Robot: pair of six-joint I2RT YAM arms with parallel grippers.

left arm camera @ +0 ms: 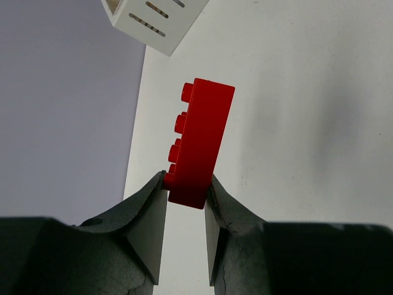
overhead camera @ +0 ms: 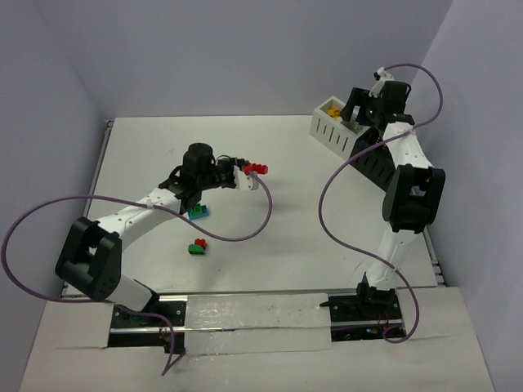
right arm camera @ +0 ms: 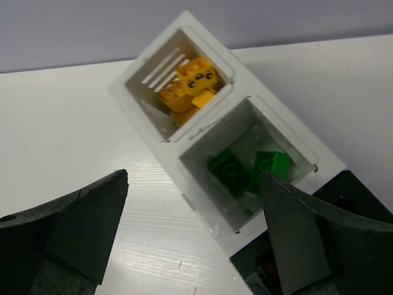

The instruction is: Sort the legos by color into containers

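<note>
Legos are seen in four places. A red brick (left arm camera: 202, 135) is gripped at its lower end by the left pincer (left arm camera: 186, 187), whose two fingers are closed narrowly against its sides. In the wrist view the studs face left and most of the brick stands out beyond the fingertips. From above, it is held over the middle of the worktop (overhead camera: 302, 261), well apart from the bins.

A teal brick (overhead camera: 198, 211) lies on the worktop just beside the left arm's forearm. A small green and red pair (overhead camera: 197, 247) lies a little nearer the arm bases. Whether those two pieces are joined cannot be told.

At the far right of the worktop a row of bins is set at an angle. Yellow bricks (right arm camera: 187, 89) are heaped in the first white bin (right arm camera: 138, 92). Green bricks (right arm camera: 245, 169) lie in the second white bin (right arm camera: 202, 184), which touches the first. A black bin (right arm camera: 362, 193) is partly seen next in the row, and its contents cannot be made out.

The right pincer (right arm camera: 190, 221) is held above the two white bins with its fingers spread wide, and nothing is gripped between them.
</note>
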